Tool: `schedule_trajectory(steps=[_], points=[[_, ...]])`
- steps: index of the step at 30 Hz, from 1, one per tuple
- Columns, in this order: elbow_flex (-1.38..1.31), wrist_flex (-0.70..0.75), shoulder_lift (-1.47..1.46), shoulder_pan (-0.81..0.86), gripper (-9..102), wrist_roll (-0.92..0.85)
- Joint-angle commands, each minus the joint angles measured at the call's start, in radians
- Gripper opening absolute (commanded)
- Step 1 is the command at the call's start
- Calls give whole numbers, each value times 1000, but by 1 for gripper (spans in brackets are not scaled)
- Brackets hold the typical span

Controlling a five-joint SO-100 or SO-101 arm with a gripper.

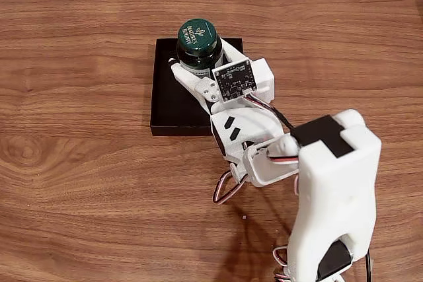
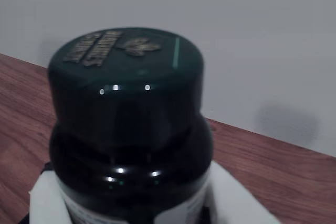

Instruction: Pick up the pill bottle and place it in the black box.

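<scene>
Your gripper (image 1: 198, 70) clamps pill bottle (image 1: 198, 45) upright over black box (image 1: 168, 97) at table's twelve o'clock, probably for release.

Arm: white, it starts at the bottom right of the fixed view and reaches up and to the left.
Wrist: bent forward, with a small dark camera board on top.
Gripper (image 1: 193, 65): closed around the pill bottle (image 1: 198, 45).
Fingers (image 2: 50, 198): white, one on each side of the bottle, pressed against its lower part in the wrist view.
</scene>
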Motion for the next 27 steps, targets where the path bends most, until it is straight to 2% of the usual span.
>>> schedule_trajectory(steps=[1, 11, 17, 27], points=[[-74, -57, 6, -6, 15, -20], [-110, 5, -49, 11, 17, -55], [-132, 86, -60, 15, 18, -100], [-132, 232, -25, 6, 26, -127]])
